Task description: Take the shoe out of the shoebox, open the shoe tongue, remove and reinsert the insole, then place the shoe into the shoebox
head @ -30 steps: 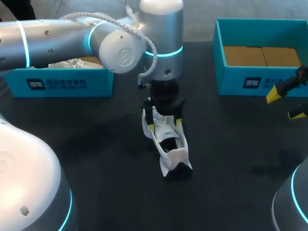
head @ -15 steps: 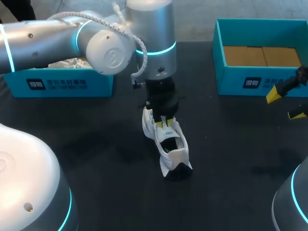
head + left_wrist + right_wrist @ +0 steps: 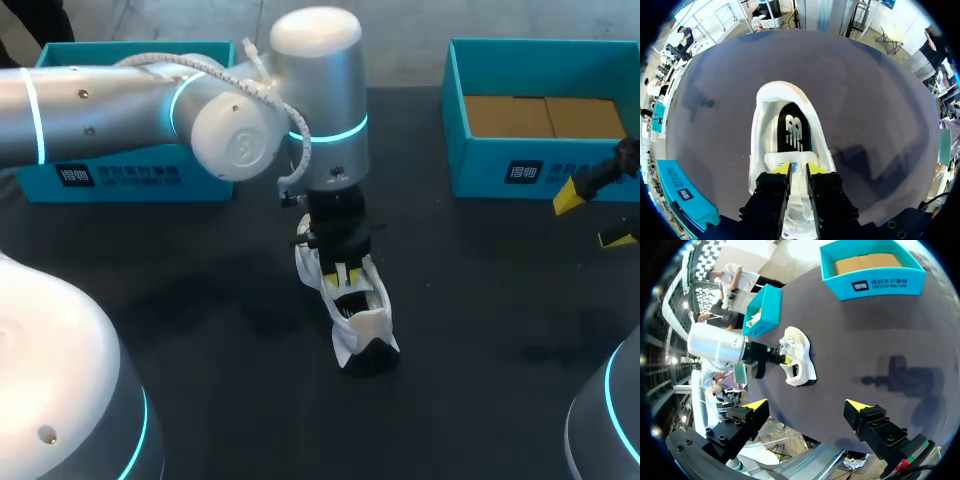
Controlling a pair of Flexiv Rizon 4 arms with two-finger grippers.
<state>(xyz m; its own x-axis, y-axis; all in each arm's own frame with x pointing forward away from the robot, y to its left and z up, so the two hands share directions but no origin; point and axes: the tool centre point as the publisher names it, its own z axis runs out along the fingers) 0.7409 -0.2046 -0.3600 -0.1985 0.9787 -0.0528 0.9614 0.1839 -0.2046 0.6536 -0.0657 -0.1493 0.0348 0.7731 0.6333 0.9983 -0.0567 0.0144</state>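
Note:
A white shoe (image 3: 362, 322) stands on the dark table mid-view, its heel toward the front edge. My left gripper (image 3: 344, 272) comes down at its toe side, shut on the white tongue (image 3: 790, 161), which sits pinched between the two yellow tips. Ahead of the left gripper (image 3: 797, 169) the shoe (image 3: 762, 125) lies open, and the black insole (image 3: 792, 131) shows inside. My right gripper (image 3: 595, 215) hangs open at the table's right side, far from the shoe (image 3: 799, 357). Nothing sits between the fingers of the right gripper (image 3: 805, 407).
A teal shoebox (image 3: 500, 172) with a brown cardboard floor stands at the back right. A second teal box (image 3: 130, 175) holding white paper stands at the back left, partly behind my left arm. Bare dark table surrounds the shoe.
The left gripper's fingers stood apart around the shoe's opening and have closed on the tongue. The left arm shifted slightly; the right arm has not moved.

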